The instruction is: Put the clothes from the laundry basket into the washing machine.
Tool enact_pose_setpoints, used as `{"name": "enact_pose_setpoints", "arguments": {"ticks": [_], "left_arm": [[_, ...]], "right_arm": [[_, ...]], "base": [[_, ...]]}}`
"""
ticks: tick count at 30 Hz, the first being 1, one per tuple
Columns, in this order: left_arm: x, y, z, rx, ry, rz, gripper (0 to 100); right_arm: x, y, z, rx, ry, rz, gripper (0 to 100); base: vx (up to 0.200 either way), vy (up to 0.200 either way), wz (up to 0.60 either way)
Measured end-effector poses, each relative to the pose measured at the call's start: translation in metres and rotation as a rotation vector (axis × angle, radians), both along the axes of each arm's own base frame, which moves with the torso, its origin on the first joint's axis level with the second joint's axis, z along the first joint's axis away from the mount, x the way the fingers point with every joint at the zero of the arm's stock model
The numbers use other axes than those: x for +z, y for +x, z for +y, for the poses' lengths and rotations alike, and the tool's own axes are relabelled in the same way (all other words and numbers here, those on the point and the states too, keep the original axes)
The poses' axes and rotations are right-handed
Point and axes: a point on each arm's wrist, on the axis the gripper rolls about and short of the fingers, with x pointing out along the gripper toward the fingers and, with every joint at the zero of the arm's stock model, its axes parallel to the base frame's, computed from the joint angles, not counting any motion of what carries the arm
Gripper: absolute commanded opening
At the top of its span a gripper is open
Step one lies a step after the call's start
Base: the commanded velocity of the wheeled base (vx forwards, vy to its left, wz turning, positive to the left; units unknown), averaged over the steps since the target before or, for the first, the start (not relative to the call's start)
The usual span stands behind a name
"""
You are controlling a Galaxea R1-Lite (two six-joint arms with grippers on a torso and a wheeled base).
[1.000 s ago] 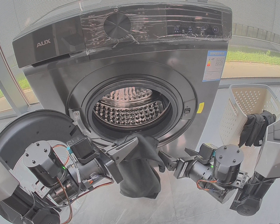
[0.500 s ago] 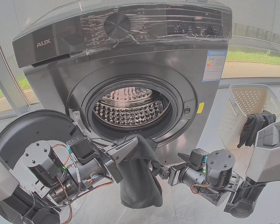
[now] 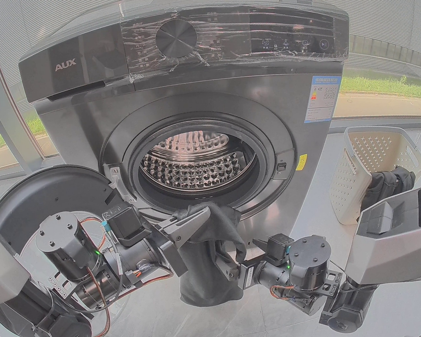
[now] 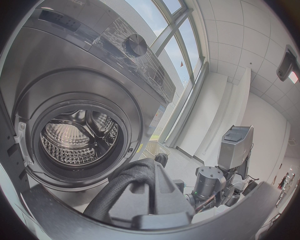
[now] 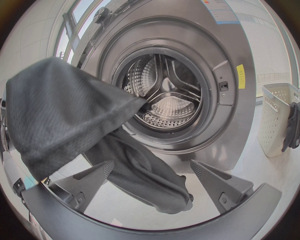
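The washing machine (image 3: 86, 125) stands in the middle with its round door (image 3: 45, 199) swung open to the left. The shiny, bumpy metal of the drum (image 3: 198, 165) shows all the way to the back.

The left claw (image 3: 198, 220) is pinched onto a dark cloth (image 3: 206, 271), just in front of the low edge of the round opening. The cloth is not in the drum. It hangs down from the claw toward the floor (image 3: 188, 333). Only one tip of this claw is covered by the cloth.

The right claw (image 5: 150, 164) is spread wide, low down by the hanging part of the cloth. In the right wrist view the cloth hangs in front of the gap between its two fingers. It is hard to tell if they touch the cloth.

The cream laundry basket (image 3: 373, 132) sits on the floor to the right of the machine. A second dark cloth (image 3: 386, 185) hangs over its near edge. The right arm covers the low end of that cloth, and the bottom of the basket is hidden.
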Motion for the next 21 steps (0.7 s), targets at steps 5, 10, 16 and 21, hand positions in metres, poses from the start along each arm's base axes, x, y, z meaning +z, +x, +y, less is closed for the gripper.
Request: {"name": "enact_pose_setpoints", "arguments": {"ticks": [5,10,16,21], "left_arm": [[0.000,0.002,-0.001,0.003,0.000,-0.002,0],[-0.002,0.003,0.000,0.007,0.003,0.002,0],[-0.004,0.003,0.001,0.005,0.010,0.009,0],[-0.005,0.002,0.002,0.002,0.014,0.012,0]], "right_arm": [[-0.003,-0.012,0.008,0.040,-0.004,0.012,100],[-0.001,-0.015,0.005,0.040,-0.013,0.014,100],[0.016,-0.012,-0.007,0.014,0.009,-0.014,100],[0.034,-0.005,-0.021,-0.012,0.016,-0.065,100]], "base": [[0.000,0.000,0.00],[0.000,0.000,0.00],[0.000,0.000,0.00],[0.000,0.000,0.00]]}}
